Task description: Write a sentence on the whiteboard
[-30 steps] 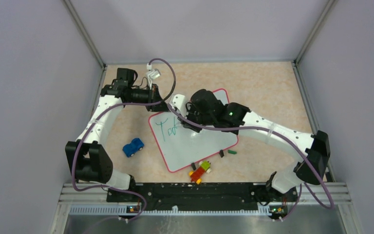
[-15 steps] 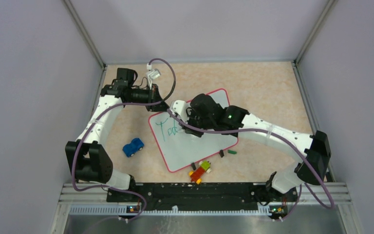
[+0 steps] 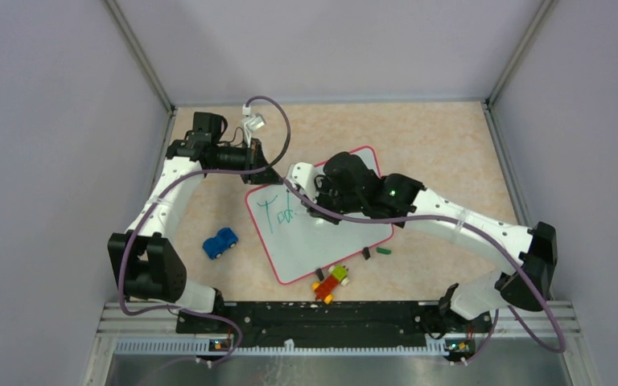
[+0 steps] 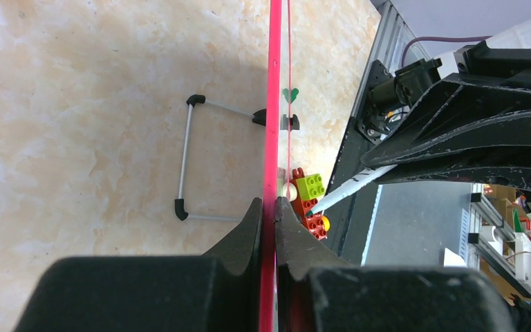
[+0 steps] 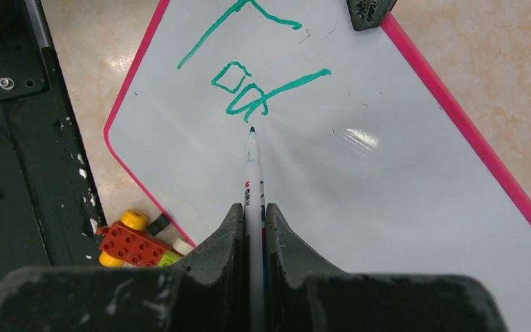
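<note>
The board (image 3: pixel 322 241) is tilted up askew over the middle of the tabletop (image 3: pixel 434 145), its pink rim turned so one corner points toward the arms' bases. The left tool (image 3: pixel 267 173) has hold of the far left corner. From its own camera the board (image 4: pixel 274 104) shows edge-on as a thin pink line, and the left tool (image 4: pixel 268 214) is pressed together on that edge, one finger on each face. A bent wire stand (image 4: pixel 188 159) with black tips sits under the tilted board. The right tool (image 3: pixel 322 201) reaches in over the upper half of the board. From its wrist, the right tool (image 5: pixel 252 214) is pinching a marker (image 5: pixel 252 166), which sticks straight out from between the fingers toward the white surface (image 5: pixel 387 207). The writing (image 5: pixel 249 90) is green and reads roughly "Tod", a big T and two smaller letters. The marker's tip sits just short of the last stroke; I cannot tell whether it touches the board. From above, the writing (image 3: pixel 280 213) is in the board's upper left part, partly behind the right arm. A blue car (image 3: pixel 220 242) stands on the tabletop to the left of the board, apart from it. A brick toy (image 3: pixel 331 283) in red, yellow and green lies just off the near edge, and a small green piece (image 3: pixel 383 251) lies just beside the near right edge.
</note>
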`<state>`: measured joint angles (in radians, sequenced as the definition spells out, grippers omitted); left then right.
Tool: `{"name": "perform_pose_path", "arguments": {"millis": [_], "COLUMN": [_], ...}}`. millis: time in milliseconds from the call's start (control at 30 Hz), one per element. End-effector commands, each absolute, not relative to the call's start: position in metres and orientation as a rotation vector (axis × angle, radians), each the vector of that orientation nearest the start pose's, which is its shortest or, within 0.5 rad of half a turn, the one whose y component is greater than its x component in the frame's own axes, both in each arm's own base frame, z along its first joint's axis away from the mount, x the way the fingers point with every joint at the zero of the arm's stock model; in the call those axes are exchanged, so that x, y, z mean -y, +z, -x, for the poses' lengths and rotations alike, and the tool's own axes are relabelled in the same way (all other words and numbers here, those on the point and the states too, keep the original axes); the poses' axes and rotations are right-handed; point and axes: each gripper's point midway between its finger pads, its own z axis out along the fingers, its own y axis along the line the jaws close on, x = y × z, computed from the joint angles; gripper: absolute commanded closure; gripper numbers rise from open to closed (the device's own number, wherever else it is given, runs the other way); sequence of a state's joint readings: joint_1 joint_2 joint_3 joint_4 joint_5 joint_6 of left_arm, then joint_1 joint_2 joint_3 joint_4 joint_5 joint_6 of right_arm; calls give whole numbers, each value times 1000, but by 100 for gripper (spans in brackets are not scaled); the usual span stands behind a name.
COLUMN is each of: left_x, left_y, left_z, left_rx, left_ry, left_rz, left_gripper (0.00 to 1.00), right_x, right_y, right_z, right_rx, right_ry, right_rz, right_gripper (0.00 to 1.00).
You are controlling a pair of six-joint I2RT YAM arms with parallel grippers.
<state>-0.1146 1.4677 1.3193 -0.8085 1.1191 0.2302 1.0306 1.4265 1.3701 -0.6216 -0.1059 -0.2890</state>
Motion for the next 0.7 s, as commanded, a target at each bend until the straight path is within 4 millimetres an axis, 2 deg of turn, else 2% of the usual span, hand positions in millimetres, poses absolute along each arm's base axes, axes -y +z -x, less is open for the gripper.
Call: {"name": "perform_pose_path", "arguments": {"millis": [0, 300, 667], "left_x": [189, 189, 189], "left_y": [247, 248, 246], "left_z": [-271, -271, -269], "left_rx": [-2078, -2071, -2074], "left_ry": [-1329, -1324, -1327], "left_rz": [-787, -793, -792], "left_gripper": [100, 100, 100], "right_x": [-353, -363, -352], "right_y": [264, 265, 264], "right_z": [-210, -225, -224], "right_rx": [-1696, -1701, -1725], "right_ry": [501, 477, 473], "right_rz": [1394, 1358, 1347], "right_gripper": [100, 100, 100]}}
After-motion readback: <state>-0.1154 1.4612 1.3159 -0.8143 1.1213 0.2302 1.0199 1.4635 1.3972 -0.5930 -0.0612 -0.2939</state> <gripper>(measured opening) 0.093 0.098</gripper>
